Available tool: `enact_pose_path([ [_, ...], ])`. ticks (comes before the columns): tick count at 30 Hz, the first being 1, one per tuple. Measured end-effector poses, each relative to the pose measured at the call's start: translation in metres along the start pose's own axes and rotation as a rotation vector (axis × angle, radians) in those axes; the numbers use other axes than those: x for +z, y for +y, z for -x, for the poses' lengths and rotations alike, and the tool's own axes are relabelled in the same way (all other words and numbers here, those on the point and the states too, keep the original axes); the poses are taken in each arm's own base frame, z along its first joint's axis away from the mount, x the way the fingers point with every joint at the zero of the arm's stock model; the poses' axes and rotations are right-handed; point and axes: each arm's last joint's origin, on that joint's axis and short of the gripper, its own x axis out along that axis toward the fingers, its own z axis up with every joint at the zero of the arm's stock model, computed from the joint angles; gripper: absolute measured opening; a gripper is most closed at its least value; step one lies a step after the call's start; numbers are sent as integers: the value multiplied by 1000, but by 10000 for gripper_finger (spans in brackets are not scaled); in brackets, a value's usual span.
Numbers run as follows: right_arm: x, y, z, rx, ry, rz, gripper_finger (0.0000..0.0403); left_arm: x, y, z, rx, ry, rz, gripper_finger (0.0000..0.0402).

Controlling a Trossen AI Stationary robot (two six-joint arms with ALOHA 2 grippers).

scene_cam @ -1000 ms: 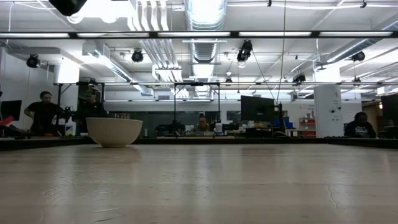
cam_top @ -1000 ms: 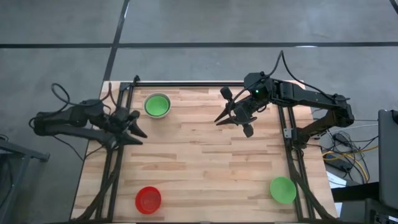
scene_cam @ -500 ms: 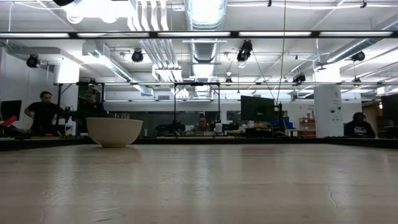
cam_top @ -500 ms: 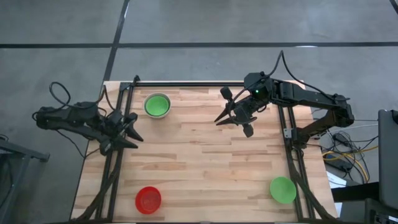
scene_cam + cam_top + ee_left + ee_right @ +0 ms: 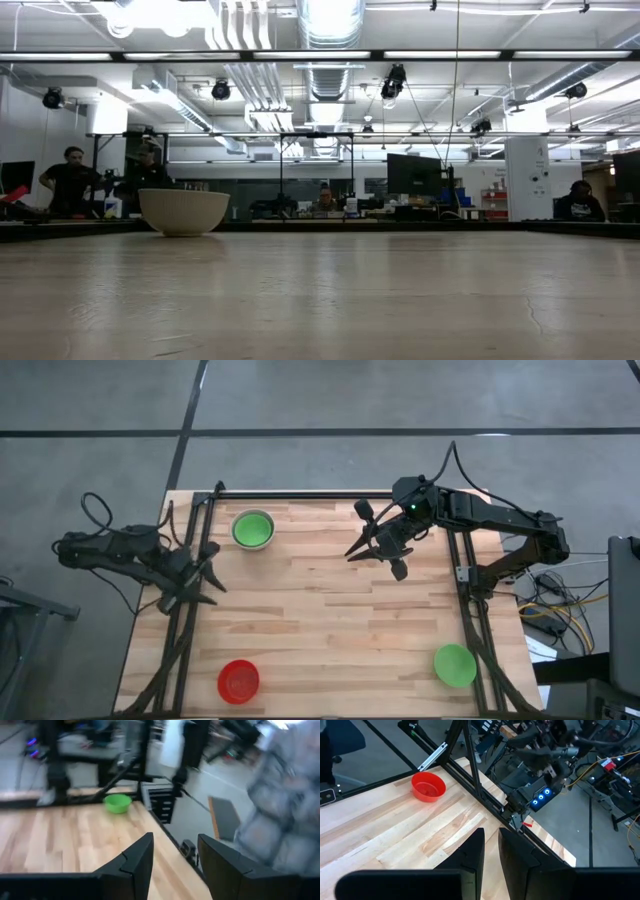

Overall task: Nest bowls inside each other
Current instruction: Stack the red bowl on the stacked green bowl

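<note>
A green bowl sits nested in a whitish-grey bowl (image 5: pixel 253 529) at the far left of the table; the low view shows the whitish-grey bowl (image 5: pixel 184 211) resting on its base. A red bowl (image 5: pixel 238 681) (image 5: pixel 428 786) stands near the near left corner. A lone green bowl (image 5: pixel 455 665) (image 5: pixel 118 803) stands near the near right corner. My left gripper (image 5: pixel 215 588) (image 5: pixel 175 857) hovers at the table's left edge, open and holding nothing. My right gripper (image 5: pixel 352 553) (image 5: pixel 491 850) hangs above the far middle of the table, fingers narrowly apart, nothing between them.
Black frame rails (image 5: pixel 190 640) run along the table's left and right edges and the far edge. The wooden table top (image 5: pixel 330 630) lies bare between the bowls. People sit in the room beyond the table in the low view.
My left gripper has rolled about its own pointing line and swung slightly back toward the table's near left. My right arm and the bowls have kept still.
</note>
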Motion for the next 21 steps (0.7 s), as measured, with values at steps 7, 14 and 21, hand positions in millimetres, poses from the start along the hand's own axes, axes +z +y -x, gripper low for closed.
enact_pose_path([
  [7, 0, 0, 0, 0, 0, 0, 52, -11, -9, 7, -292, 93, -62, 158],
  [14, 0, 0, 0, 0, 0, 0, 52, -12, -13, 13, -372, 78, -141, 158],
  [21, 0, 0, 0, 0, 0, 0, 52, -22, -11, 11, -380, 161, -214, 158],
])
